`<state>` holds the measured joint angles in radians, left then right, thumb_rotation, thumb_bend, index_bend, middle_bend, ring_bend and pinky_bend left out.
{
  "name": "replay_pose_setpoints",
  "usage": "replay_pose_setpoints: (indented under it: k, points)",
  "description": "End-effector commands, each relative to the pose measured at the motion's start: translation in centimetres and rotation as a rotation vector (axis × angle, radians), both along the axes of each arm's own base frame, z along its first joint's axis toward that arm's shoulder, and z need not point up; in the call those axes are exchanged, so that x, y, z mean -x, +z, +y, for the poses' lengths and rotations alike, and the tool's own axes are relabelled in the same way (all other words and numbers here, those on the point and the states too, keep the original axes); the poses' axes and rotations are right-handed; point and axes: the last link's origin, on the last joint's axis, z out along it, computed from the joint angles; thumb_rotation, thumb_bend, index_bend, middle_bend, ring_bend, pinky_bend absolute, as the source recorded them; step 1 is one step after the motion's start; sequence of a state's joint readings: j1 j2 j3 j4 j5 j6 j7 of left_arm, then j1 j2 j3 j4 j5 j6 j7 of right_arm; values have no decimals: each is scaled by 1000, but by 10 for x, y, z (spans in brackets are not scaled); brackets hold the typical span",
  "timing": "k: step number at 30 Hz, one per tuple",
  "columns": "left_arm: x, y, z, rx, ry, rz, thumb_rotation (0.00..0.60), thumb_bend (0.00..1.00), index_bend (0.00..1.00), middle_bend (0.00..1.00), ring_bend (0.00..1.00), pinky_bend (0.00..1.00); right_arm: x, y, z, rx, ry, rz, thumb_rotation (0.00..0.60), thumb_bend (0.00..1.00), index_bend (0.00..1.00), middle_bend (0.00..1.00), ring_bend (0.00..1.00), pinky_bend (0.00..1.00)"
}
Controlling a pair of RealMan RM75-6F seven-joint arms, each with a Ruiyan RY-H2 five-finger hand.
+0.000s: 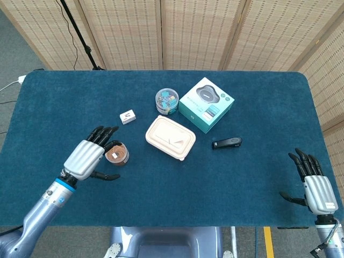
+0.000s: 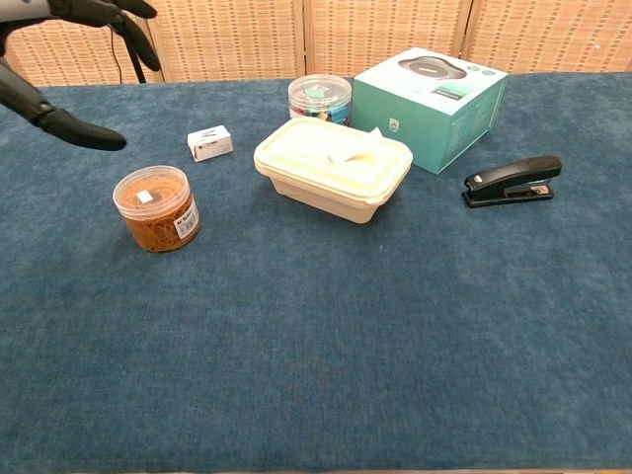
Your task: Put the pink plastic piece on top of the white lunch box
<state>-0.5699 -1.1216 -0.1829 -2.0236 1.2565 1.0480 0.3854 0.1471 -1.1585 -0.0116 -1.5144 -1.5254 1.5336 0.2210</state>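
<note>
Left robot hand (image 1: 87, 157), fingers spread and holding nothing, hovers beside the brown jar (image 1: 116, 153); the white lunch box (image 1: 170, 137) lies to its right, nearer it than the idle, spread right robot hand (image 1: 317, 191). A pale piece (image 2: 352, 151) already rests on the lid, long axis diagonal; its pink colour cannot be confirmed.

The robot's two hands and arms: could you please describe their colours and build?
Each hand, left hand and right hand, has a ribbed silver-grey back and black fingers. The left forearm is blue-grey metal with a bright blue wrist ring.
</note>
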Motion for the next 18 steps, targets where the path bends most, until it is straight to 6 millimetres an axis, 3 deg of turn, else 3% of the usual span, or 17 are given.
replay_pose_setpoints:
  k: [1,9,18]
  points:
    - [-29,-23,10,20,-12,-18,349,0,290,0,0,0,0,2,0,-1,-4,-16,600,0,78,0,0,0]
    - [-59,-67,31,42,33,-17,349,0,294,0,0,0,-2,3,-1,-20,-4,-40,600,0,78,0,0,0]
    - [-77,-102,46,49,69,-4,349,0,294,0,0,0,0,10,-2,-11,-14,-71,600,0,78,0,0,0]
